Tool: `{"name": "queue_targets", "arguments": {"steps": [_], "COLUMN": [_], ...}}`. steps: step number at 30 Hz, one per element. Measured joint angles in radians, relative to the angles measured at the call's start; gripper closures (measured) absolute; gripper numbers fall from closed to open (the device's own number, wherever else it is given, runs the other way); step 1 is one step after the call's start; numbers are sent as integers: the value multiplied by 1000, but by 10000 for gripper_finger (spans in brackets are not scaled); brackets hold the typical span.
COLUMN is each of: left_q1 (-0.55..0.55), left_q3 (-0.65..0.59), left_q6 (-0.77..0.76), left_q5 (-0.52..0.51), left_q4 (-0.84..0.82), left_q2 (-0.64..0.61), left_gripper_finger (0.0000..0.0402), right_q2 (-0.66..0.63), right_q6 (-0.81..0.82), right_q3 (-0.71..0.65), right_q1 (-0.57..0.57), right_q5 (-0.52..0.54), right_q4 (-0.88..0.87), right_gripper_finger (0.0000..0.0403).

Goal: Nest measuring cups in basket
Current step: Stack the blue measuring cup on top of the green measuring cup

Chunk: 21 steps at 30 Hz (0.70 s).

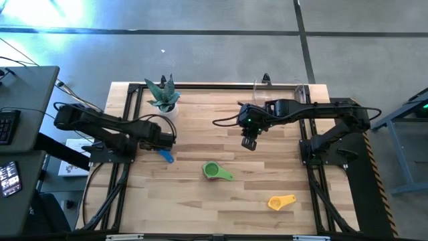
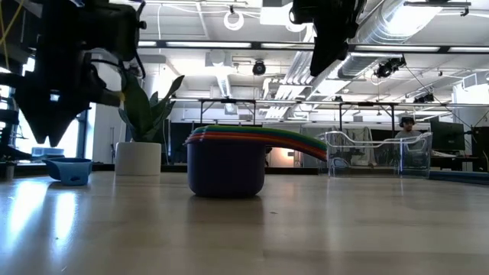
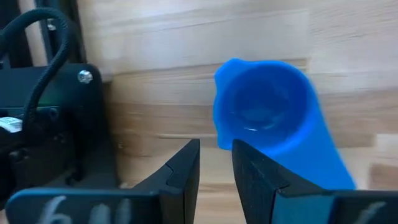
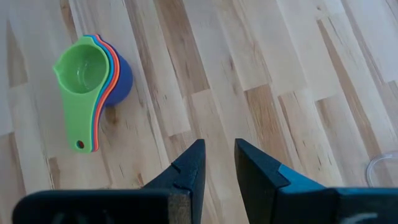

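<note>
A nested stack of measuring cups, green on top (image 1: pixel 215 171) (image 4: pixel 84 74), stands on its purple bottom bowl (image 2: pixel 227 172) mid-table. A lone blue cup (image 1: pixel 166 156) (image 3: pixel 267 118) (image 2: pixel 70 169) rests upright on the table near the left side. A yellow cup (image 1: pixel 281 201) lies toward the near right. The clear basket (image 1: pixel 281 90) (image 2: pixel 378 153) stands at the far edge. My left gripper (image 1: pixel 170 140) (image 3: pixel 216 162) hovers part open just beside the blue cup. My right gripper (image 1: pixel 249 142) (image 4: pixel 219 155) hangs part open above bare wood, to the right of and beyond the stack.
A white pot with a green plant (image 1: pixel 162 99) (image 2: pixel 138 156) stands at the far left of the table. The black frame rails (image 1: pixel 127 120) run along the table's edges. Bare wood lies between the stack and the basket.
</note>
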Motion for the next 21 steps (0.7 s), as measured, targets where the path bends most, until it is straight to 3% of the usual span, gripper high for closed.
{"name": "queue_targets", "arguments": {"steps": [21], "left_q1": [114], "left_q3": [-85], "left_q6": [53], "left_q5": [-3], "left_q4": [127], "left_q2": [0], "left_gripper_finger": [316], "right_q2": [0], "right_q6": [0], "right_q3": [0], "right_q1": [0], "right_q5": [0], "right_q4": [1], "right_gripper_finger": [324]}}
